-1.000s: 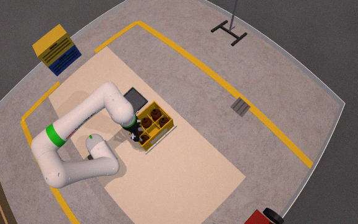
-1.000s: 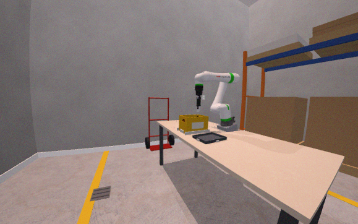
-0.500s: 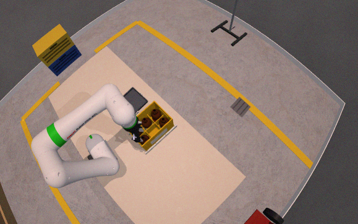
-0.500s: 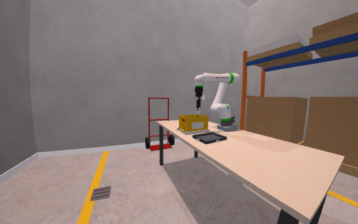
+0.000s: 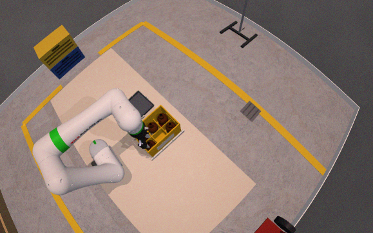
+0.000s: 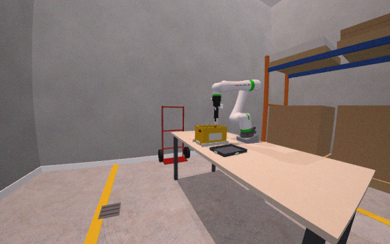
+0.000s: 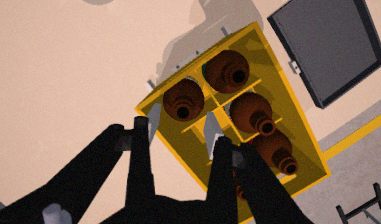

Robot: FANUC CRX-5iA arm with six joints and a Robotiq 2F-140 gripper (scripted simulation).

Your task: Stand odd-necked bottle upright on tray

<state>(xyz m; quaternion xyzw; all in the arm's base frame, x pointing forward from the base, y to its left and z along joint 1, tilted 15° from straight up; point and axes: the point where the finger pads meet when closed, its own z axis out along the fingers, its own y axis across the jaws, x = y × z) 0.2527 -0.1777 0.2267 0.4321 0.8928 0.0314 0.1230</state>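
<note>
The gripper [image 7: 181, 134] is closest to the wrist camera. It hangs over the yellow crate [image 7: 291, 97] and points straight down. Its two black fingers are partly apart, not wide and not shut. Nothing is between them, so it holds no bottle.

Just below the fingers is the near end of the crate. The bottles stand inside it, each in its own box. They are brown and upright, with their necks pointing up at the gripper. One bottle [image 7: 183, 100] is near the left finger. The next ones, [image 7: 251, 112] and [image 7: 278, 152], run along the right side. Another bottle [image 7: 227, 70] is at the far end. A fifth is mostly hidden behind the right finger. I cannot tell which neck is thicker or thinner; they look alike from here.

This matters most for the next move: the bottles are under the gripper and stand tall, so I think it must go straight down over one neck, with a finger on each side. The side view shows the fingertips above the crate's rim.

Past the crate's right side lies the dark tray [image 7: 326, 50]. It is flat on the table [image 7: 66, 75], just beside the crate, with no bottle on it yet. All the bottles in view are in the crate.
</note>
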